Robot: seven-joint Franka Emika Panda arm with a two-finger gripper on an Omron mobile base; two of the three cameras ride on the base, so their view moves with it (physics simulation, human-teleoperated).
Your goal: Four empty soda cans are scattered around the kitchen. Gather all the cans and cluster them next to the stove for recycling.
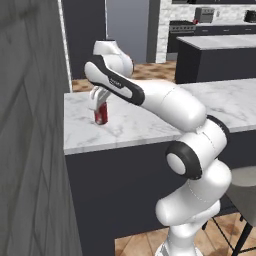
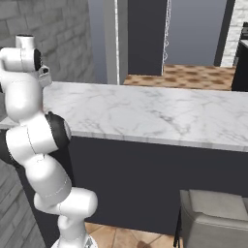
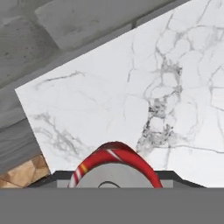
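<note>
Grey wall (image 1: 30, 125) close left of can (image 1: 101, 114); counter (image 1: 150, 120) rightward open.

Home kitchen: marble counter (image 1: 150, 125), dark cabinets, stove (image 1: 181, 27), tile floor.

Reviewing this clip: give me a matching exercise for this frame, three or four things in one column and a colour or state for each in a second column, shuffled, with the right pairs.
Things:
1. can
2. counter
3. gripper
4. floor

Colour or state:
A. white marble
B. brown tile
C. red, upright
D. shut on the can

Pairs: 1-C, 2-A, 3-D, 4-B
</note>
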